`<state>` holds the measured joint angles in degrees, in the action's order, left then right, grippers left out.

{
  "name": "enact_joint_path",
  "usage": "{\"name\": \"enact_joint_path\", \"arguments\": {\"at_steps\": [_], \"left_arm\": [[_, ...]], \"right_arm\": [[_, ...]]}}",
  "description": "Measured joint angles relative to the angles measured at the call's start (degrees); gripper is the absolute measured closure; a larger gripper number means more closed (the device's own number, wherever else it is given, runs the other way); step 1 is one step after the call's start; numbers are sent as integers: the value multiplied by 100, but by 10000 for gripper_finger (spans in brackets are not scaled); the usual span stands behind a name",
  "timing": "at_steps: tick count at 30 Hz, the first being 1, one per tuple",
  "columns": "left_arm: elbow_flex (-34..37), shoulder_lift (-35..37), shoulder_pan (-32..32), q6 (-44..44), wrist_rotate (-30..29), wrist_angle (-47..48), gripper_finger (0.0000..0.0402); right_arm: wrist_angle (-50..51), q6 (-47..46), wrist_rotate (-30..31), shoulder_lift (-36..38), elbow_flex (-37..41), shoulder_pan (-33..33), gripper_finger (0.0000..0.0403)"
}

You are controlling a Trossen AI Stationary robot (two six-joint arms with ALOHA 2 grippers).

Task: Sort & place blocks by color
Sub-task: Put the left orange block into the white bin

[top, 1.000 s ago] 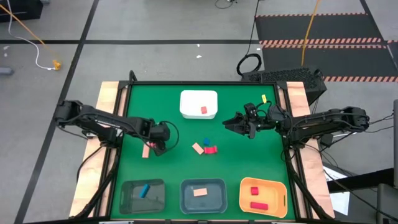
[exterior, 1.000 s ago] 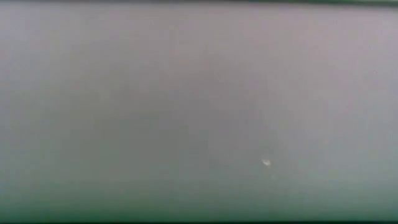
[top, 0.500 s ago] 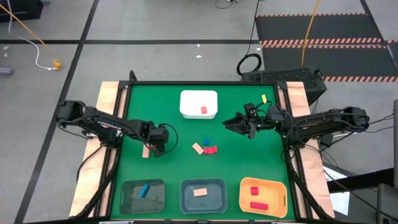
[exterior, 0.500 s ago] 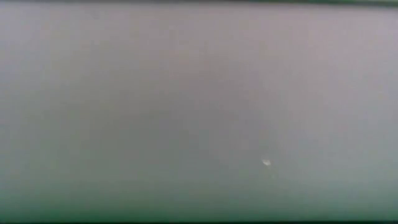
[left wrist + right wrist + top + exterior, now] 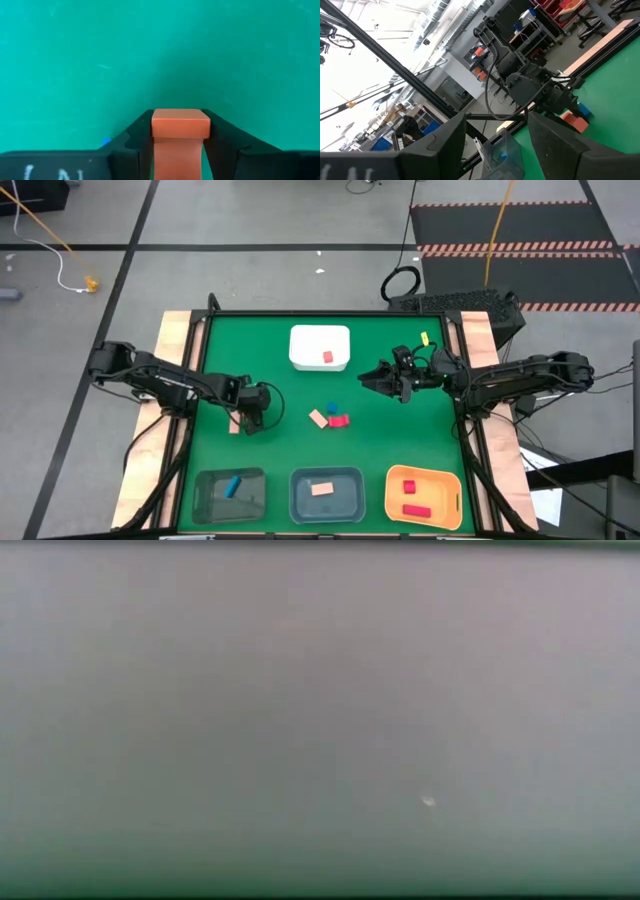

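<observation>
My left gripper (image 5: 248,414) points down at the green mat's left side, shut on a red block; a tan block (image 5: 180,125) peeks out beside it (image 5: 235,424). My right gripper (image 5: 372,377) hangs open above the mat's right half, its fingers (image 5: 455,140) wide apart around nothing. A tan block (image 5: 318,418), a blue block (image 5: 333,408) and a red block (image 5: 340,421) lie together on the mat's middle. Another red block (image 5: 328,357) lies in the white tray (image 5: 305,340). The low view shows only grey. My left gripper pinches the red block's two opposite sides (image 5: 156,127) between its two fingers (image 5: 140,135), near one end of the block. The fingers come from above, pointing steeply down. The block sits low against the green mat; whether it is lifted clear does not show.
Three bins stand along the near edge: a dark one (image 5: 212,498) with a blue block, a grey-blue one (image 5: 300,500) with a tan block, and an orange one (image 5: 450,498) with two red blocks. Wooden rails border the mat's left and right sides.
My left gripper has come down a little over a red block at the mat's left side. The block has stayed where it lay. My right arm has kept still.
</observation>
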<state>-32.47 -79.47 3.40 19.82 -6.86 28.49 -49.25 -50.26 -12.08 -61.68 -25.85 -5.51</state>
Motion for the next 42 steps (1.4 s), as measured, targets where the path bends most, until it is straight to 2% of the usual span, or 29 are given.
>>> {"name": "enact_joint_path", "arguments": {"at_steps": [7, 15, 23, 32, 38, 42], "left_arm": [[-53, 227, -75, 57, -61, 56, 267], [-691, 574, -498, -459, -91, -141, 267], [-1373, 638, -746, -603, -72, -1526, 267], [-1577, 639, -769, -469, -214, -3431, 267], [-1576, 637, -818, -378, -621, -3914, 267], [-1576, 607, -863, -178, -671, -4024, 267]], "right_arm": [[2, 0, 2, 1, 0, -1, 197], [12, 0, 1, -1, 0, -1, 197], [19, 0, 10, -1, 0, -2, 197], [15, 115, 175, 1, 0, -84, 197], [-443, -89, 165, -1, 0, -82, 197], [-685, -153, 193, -1, 0, -82, 197]]}}
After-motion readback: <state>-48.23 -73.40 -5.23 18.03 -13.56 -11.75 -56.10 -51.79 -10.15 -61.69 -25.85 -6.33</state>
